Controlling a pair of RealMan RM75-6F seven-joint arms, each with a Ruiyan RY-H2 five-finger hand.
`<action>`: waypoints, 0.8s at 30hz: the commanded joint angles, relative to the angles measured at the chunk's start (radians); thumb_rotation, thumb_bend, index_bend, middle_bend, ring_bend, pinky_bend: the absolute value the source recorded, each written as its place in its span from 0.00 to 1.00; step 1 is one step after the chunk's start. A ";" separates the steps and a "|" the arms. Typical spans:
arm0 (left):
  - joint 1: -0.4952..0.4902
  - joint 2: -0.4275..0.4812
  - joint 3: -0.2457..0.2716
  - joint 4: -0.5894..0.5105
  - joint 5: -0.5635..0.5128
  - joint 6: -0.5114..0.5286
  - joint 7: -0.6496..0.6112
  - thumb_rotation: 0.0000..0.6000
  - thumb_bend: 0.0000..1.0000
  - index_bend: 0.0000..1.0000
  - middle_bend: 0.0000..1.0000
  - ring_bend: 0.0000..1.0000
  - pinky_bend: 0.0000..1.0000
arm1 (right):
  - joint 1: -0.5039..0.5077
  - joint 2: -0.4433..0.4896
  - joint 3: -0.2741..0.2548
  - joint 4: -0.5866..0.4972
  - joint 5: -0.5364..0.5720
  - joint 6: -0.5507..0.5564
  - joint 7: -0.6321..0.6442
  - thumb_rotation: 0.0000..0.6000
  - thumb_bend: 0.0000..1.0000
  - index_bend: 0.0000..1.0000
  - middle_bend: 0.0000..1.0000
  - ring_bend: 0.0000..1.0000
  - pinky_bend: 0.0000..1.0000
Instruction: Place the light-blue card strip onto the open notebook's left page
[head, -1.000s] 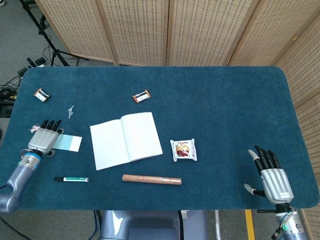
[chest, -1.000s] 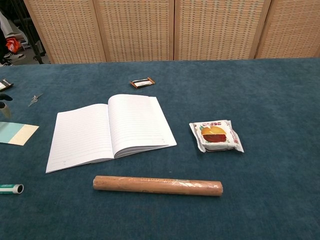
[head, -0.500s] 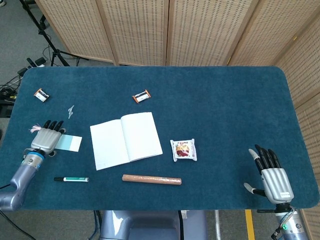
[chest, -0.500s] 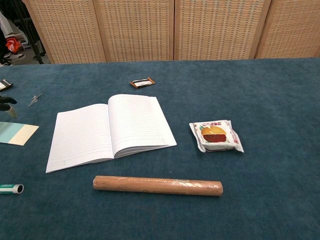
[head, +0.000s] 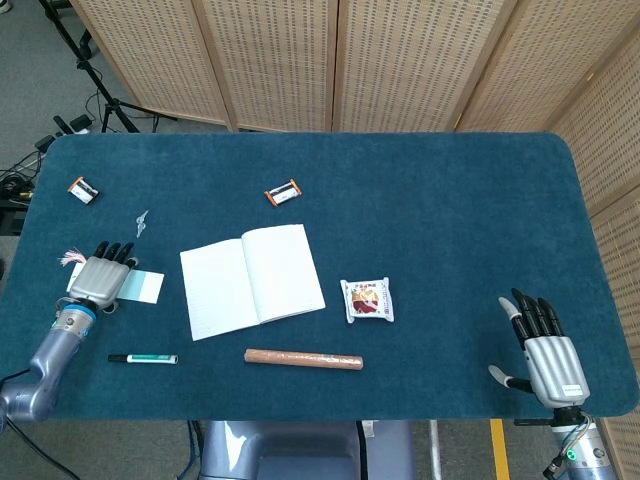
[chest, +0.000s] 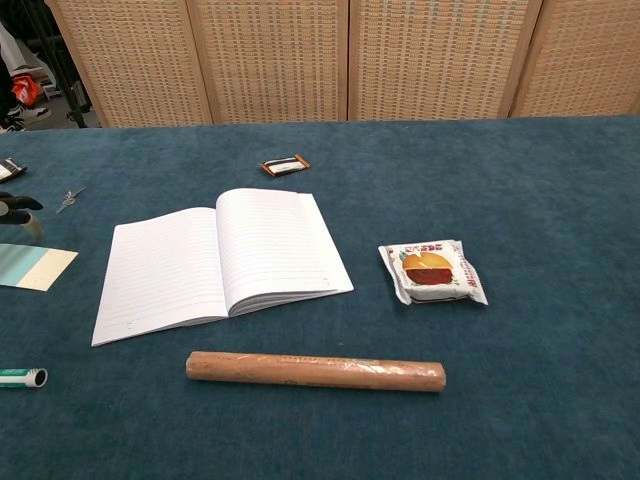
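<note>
A table (head: 450, 220) covered in dark teal felt with rounded corners fills the scene. Behind its far edge stand folding screens (head: 330, 60) of pale woven cane in wooden frames. Beyond the far left corner, grey floor (head: 40, 90) carries black tripod legs (head: 100, 95) and cables.

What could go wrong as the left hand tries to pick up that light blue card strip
The card strip lies flat on the blue cloth, so the left hand, now over its middle, may slide or crease it rather than lift it. Carrying it across, the hand could nudge the notebook.
</note>
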 joint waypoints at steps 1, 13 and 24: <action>-0.001 -0.001 0.002 0.001 -0.002 -0.002 0.000 1.00 0.21 0.22 0.00 0.00 0.00 | 0.000 0.000 0.000 0.000 0.000 0.001 0.000 1.00 0.16 0.00 0.00 0.00 0.00; -0.006 -0.012 0.008 0.012 -0.013 -0.010 -0.005 1.00 0.22 0.22 0.00 0.00 0.00 | 0.001 -0.001 0.000 0.000 0.002 -0.004 -0.003 1.00 0.16 0.00 0.00 0.00 0.00; -0.009 -0.013 0.012 0.011 -0.016 -0.006 -0.006 1.00 0.25 0.24 0.00 0.00 0.00 | 0.001 -0.001 0.000 0.000 0.001 -0.002 -0.002 1.00 0.16 0.00 0.00 0.00 0.00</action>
